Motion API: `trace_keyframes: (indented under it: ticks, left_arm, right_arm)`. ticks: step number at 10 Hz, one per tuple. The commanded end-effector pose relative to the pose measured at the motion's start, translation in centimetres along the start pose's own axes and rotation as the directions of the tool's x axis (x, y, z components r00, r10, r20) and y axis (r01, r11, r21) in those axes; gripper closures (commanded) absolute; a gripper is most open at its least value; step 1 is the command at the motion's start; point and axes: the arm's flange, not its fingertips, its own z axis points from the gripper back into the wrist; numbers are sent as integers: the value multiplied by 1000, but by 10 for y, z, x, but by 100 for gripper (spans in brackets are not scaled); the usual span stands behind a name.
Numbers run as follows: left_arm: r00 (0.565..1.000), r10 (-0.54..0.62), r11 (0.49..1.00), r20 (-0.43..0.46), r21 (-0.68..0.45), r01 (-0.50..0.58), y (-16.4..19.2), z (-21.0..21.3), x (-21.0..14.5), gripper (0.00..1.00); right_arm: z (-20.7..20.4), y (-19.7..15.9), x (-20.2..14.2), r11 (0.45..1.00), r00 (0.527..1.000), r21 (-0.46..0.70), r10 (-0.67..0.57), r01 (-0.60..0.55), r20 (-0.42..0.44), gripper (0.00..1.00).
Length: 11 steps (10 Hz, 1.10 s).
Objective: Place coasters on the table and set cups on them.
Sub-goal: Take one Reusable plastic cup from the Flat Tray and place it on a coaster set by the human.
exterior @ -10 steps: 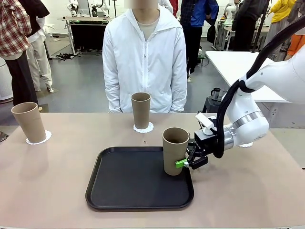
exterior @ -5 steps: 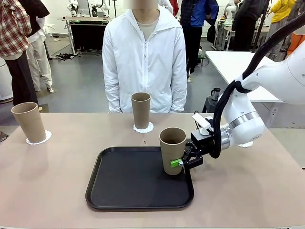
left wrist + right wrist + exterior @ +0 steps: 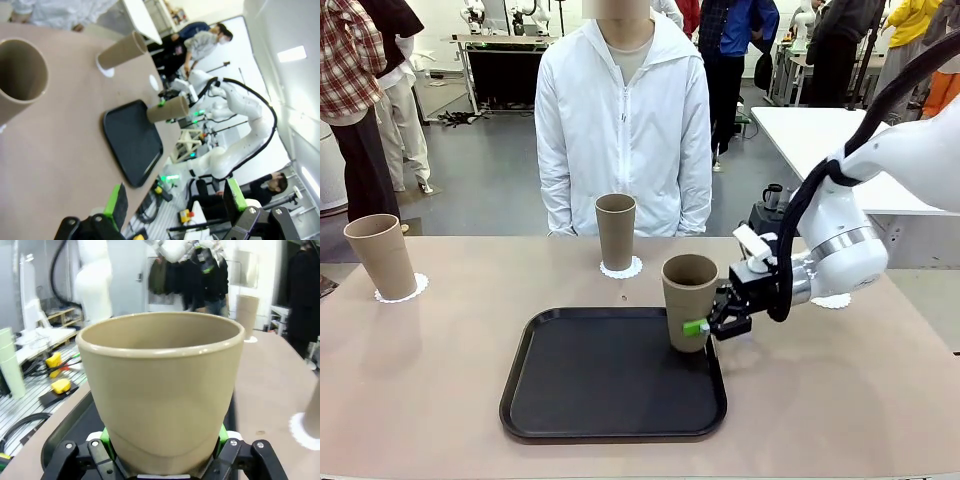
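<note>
My right gripper (image 3: pixel 704 326) is shut on the lower part of a tan cup (image 3: pixel 688 300), which hangs slightly tilted just above the right edge of the black tray (image 3: pixel 610 380). In the right wrist view that cup (image 3: pixel 160 385) sits between the green pads (image 3: pixel 106 436). A second cup (image 3: pixel 615 232) stands on a lacy white coaster (image 3: pixel 621 268) in front of the person. A third cup (image 3: pixel 380 256) stands on a coaster (image 3: pixel 402 291) at the far left. A bare coaster (image 3: pixel 833 301) peeks out behind my right arm. My left gripper (image 3: pixel 175 200) is open and holds nothing.
The tray lies at the middle of the beige table (image 3: pixel 840 400). A person in a white jacket (image 3: pixel 625 120) stands at the far edge, hands just in sight. A white table (image 3: pixel 810 140) stands behind on the right. Bare tabletop lies right of the tray.
My right gripper has shut on the cup in the tray. It nudged the cup left, then raised it a little and carried it right, to the tray's right edge.
</note>
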Motion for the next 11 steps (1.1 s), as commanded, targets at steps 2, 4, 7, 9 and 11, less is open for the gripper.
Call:
trace_keyframes:
  ticks: [2,4,7,9,11]
  left_arm:
    - [1000,7,1000,7,2,-7,-1,1,-1,0]
    - [1000,7,1000,7,2,-7,-1,1,-1,0]
    - [1000,7,1000,7,2,-7,-1,1,-1,0]
    - [1000,7,1000,7,2,-7,-1,1,-1,0]
    - [1000,7,1000,7,2,-7,-1,1,-1,0]
  right_arm:
    - [41,19,91,983,1000,-179,-27,28,6,21]
    - [54,22,133,978,999,-206,-37,37,4,21]
    - [67,18,144,979,1000,-205,-9,7,-7,21]
    - [67,18,144,979,1000,-205,-9,7,-7,21]
    - [108,11,139,955,999,-293,-33,32,4,18]
